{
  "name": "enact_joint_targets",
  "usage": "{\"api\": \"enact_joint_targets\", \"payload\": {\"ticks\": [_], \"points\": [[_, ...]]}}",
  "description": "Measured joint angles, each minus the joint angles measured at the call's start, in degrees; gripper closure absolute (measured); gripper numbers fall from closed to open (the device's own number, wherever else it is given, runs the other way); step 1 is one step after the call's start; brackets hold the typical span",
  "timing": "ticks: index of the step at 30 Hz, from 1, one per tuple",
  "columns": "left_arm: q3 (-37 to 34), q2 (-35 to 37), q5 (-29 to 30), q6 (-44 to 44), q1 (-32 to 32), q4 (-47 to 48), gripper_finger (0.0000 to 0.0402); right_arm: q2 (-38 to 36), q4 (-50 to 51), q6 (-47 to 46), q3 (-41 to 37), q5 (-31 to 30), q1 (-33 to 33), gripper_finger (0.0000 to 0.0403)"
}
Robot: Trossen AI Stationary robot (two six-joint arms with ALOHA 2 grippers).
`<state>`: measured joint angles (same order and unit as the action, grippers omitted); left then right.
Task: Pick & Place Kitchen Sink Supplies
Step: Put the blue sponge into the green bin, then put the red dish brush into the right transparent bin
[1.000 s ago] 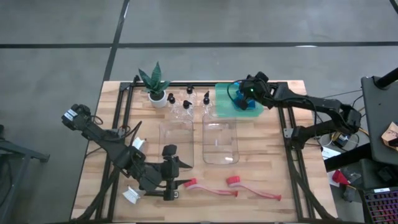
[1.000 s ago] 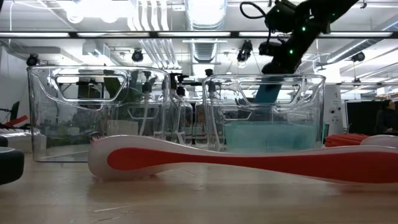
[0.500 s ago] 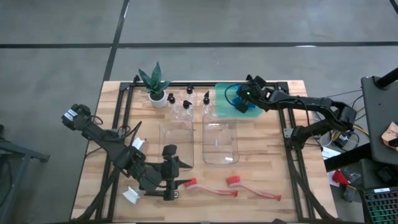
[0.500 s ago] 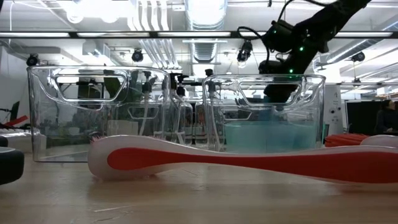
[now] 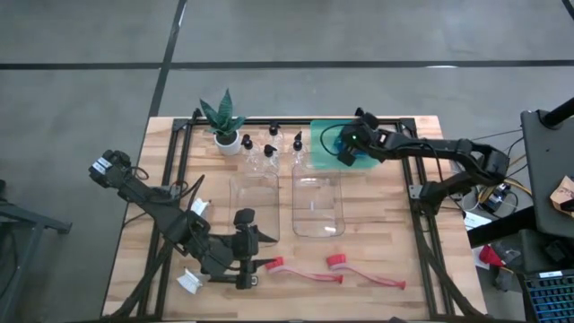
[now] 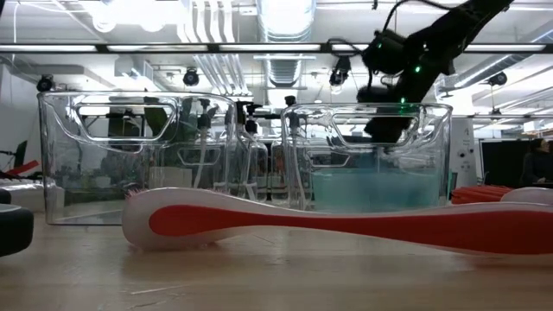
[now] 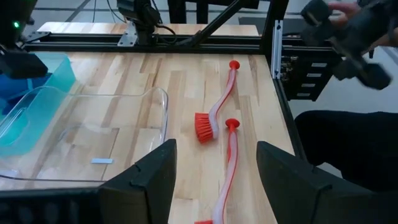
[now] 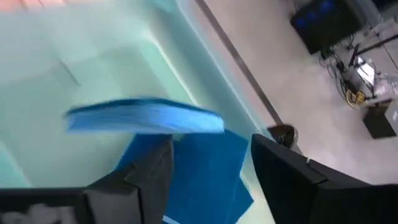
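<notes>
the right gripper (image 8: 208, 180) has just spread its fingers over the green tray (image 5: 320, 144) at the table's far edge, and the blue sponge (image 8: 146, 116) drops free, apparently placed; the left gripper (image 7: 214, 180) waits open by the near edge.

table (image 5: 377, 251): we see light wood planks with a black frame along the edges.
far edge, left part: we see a green plant in a white pot (image 5: 225, 126).
far edge, middle: four small clear bottles (image 5: 269, 148) with black tops, close together beside the plant.
far edge, right part: green tray (image 5: 320, 148), with blue sponges (image 5: 352, 158) in it.
centre: two clear bins (image 5: 317, 205), side by side, just in front of the bottles and tray.
near edge: two red brushes (image 5: 309, 269), lying flat, handles pointing toward the right edge.
near left corner: we see a white-headed brush (image 5: 190, 282), partly hidden.
</notes>
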<state>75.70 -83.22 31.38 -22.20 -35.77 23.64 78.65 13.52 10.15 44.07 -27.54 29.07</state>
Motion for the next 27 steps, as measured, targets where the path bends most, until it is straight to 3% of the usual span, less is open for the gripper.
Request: {"api": "enact_joint_targets", "payload": {"ticks": [10, 17, 20, 27], "points": [[0.0, 0.0, 0.0, 0.2, 0.0, 0.0, 0.0188, -14.0, 0.5, -2.7, 0.0, 3.5, -1.5, 0.0153], [0.0, 0.0, 0.0, 1.6, 0.0, 0.1, 0.0189, -23.5, 1.5, -9.9, 0.0, 17.4, -2.8, 0.0160], [0.0, 0.0, 0.0, 1.6, 0.0, 0.2, 0.0188, -26.0, 1.5, -11.6, 0.0, 20.3, -5.0, 0.0168], [0.0, 0.0, 0.0, 1.6, 0.0, 0.4, 0.0188, -29.9, 1.4, -13.5, 0.1, 20.6, -14.7, 0.0181]]}}
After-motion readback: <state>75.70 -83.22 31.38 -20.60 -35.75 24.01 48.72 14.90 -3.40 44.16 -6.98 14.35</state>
